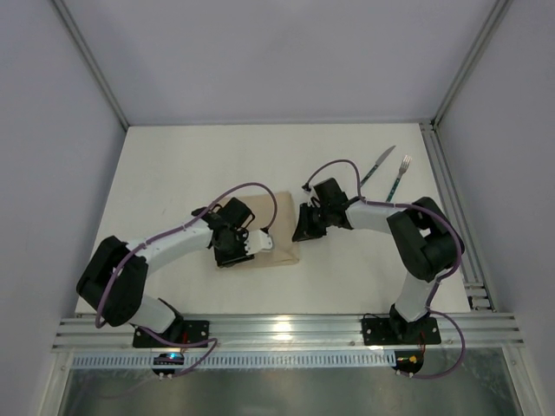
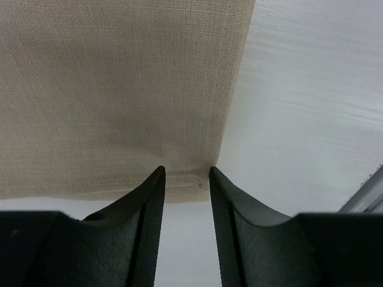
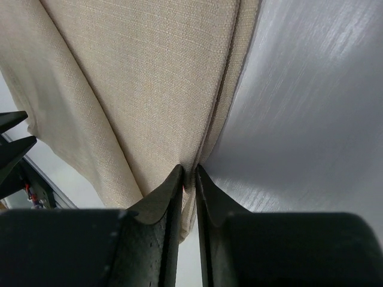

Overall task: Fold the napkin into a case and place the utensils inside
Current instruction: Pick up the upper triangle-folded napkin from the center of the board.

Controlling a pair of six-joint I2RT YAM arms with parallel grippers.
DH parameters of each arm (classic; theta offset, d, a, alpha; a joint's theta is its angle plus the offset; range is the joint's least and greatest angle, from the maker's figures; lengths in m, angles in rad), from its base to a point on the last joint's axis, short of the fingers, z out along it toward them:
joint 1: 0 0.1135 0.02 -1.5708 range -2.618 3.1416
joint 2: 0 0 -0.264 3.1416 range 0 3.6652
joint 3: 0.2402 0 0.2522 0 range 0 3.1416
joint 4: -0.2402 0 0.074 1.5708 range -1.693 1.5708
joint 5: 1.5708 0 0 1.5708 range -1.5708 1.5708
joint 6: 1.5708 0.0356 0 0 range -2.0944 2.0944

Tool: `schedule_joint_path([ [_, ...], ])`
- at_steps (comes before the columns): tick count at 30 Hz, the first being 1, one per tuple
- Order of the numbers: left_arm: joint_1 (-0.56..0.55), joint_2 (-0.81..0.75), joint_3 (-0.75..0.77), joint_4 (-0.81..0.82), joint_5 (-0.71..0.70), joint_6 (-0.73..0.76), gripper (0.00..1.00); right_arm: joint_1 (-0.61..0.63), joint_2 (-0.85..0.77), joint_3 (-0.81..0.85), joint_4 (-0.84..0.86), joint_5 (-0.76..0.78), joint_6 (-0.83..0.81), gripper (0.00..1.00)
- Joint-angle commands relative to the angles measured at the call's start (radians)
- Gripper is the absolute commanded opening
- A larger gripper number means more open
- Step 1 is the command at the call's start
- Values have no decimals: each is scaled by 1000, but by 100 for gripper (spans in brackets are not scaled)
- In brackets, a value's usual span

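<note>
My right gripper [image 3: 188, 174] is clenched on a fold of the napkin [image 3: 149, 78], and the cloth rises in creases from between its tips. My left gripper [image 2: 187, 174] stands parted, its tips astride the napkin's hemmed corner. That corner lies flat on the table [image 2: 299, 89] and is not pinched.

From above, the napkin is a partly folded oblong at mid-table, between the two grippers. The knife [image 1: 378, 163] and fork [image 1: 400, 173] lie side by side at the far right, well apart from the cloth.

I judge I'm mid-fold, with no pocket formed yet. Next I'd clamp the left gripper on that corner. Then I'd carry both held edges over together, keeping the hems level so the cloth doesn't drag.
</note>
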Motion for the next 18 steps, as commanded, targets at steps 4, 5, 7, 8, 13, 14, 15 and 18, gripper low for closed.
schedule_joint_path([
  [4,-2,4,-26,15,10,11,34,1,28,-27,6,43,1,15],
  [5,-3,2,-26,9,19,14,35,0,27,-27,6,44,1,15],
  [7,-3,-11,-24,-8,31,19,39,1,25,-26,6,46,-1,14],
  [8,-2,-18,-23,-12,37,19,42,1,25,-26,5,47,-1,14],
  [13,-3,-19,-30,-8,27,25,43,0,23,-30,6,47,-2,12],
  [14,-3,-10,-34,3,13,22,42,0,23,-30,6,47,-2,12],
  [15,-3,-1,-34,9,5,22,40,1,23,-30,6,47,-2,11],
  [18,-3,19,-24,9,7,20,30,0,23,-30,6,49,-5,10],
])
